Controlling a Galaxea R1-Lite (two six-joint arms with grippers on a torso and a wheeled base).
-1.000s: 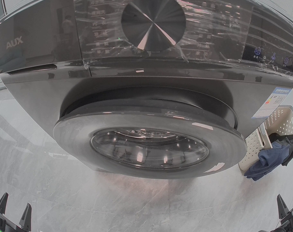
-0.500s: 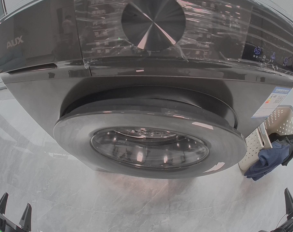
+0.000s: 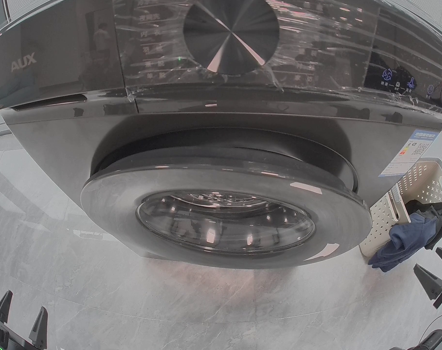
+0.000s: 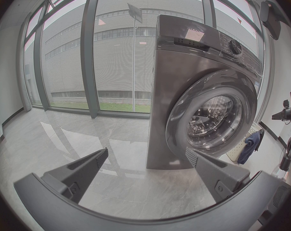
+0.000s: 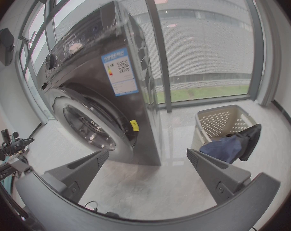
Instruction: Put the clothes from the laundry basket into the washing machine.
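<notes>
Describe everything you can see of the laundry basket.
The cream perforated plastic laundry basket stands upright on the glossy grey floor, apart from the dark grey washing machine and to the robot's right of it. Its walls are gridded with small holes under a solid rim, with a handle cut-out at one end. A dark blue garment and a black garment hang over its near rim, spilling outside.

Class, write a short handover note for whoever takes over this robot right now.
Left gripper: open, empty, low before the washing machine.
Right gripper: open, empty, near the laundry basket.
Basket stands on the floor right of the machine; a blue garment and a black garment hang over its rim.
Door sits across the drum opening.
Done: nothing visibly loaded.
Left: open the door, move both garments in.
</notes>
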